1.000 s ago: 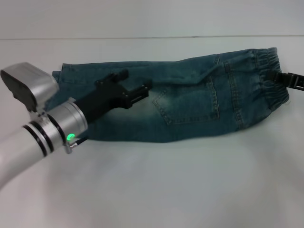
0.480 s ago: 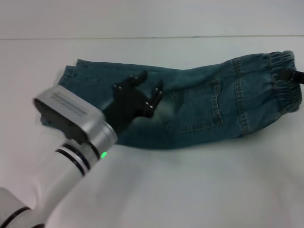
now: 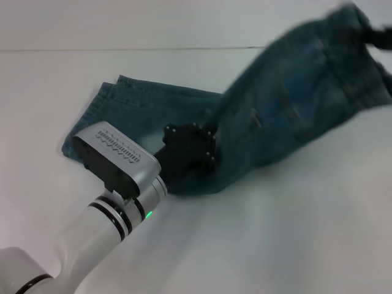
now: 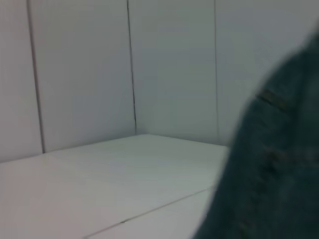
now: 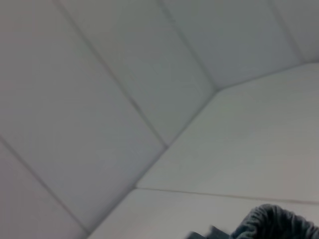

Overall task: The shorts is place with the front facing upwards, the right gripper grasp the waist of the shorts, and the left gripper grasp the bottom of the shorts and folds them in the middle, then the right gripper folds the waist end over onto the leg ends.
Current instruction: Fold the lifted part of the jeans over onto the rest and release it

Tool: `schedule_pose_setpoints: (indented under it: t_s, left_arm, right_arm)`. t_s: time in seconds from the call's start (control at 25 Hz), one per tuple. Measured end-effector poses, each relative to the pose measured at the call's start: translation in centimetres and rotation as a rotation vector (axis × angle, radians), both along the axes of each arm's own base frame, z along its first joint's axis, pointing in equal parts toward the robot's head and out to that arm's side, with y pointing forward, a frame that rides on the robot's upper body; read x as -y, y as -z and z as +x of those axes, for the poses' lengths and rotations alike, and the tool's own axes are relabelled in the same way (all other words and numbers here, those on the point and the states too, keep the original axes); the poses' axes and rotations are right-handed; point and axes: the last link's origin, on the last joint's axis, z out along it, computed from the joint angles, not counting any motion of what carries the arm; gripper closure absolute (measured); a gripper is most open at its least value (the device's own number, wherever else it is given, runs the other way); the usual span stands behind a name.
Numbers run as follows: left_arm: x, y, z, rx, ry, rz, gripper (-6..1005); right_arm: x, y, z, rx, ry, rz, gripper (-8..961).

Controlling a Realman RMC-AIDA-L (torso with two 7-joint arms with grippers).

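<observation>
Lengthwise fold done. Right end effector (image 3: pixel 381 35) grips waist (image 3: pixel 358 24), raised off counter (image 3: pixel 294 233), shorts (image 3: pixel 288 104) mid-fold toward leg ends (image 3: pixel 92 125). Left end effector (image 3: pixel 191 150) on cloth; grip can't tell.

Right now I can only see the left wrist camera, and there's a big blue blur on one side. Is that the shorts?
Observer: Yes. The head view shows the shorts with the waist lifted off the table by the right gripper.
Operator: Where's my left gripper?
Observer: The left gripper sits low over the middle of the shorts, near the edge closest to the robot.
Operator: Are the leg ends up in the air too?
Observer: No, the leg ends lie flat on the table, on the robot's left.
</observation>
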Motion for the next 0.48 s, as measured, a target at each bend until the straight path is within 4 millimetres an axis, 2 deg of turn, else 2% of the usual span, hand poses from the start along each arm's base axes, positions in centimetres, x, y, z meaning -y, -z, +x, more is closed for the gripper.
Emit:
schedule_pose_setpoints:
  t_s: [0.24,0.48]
  left_arm:
    - [0.7,0.5,0.2,0.016,-0.008,-0.024,1004]
    - [1.3,0.8,0.4,0.037,-0.013,-0.035,998]
  right_arm:
    - [-4.8,2.4,-8.4,0.144,-0.171,-0.076,796]
    - [-8.5,7.6,-16.2,0.338,-0.309,-0.083,786]
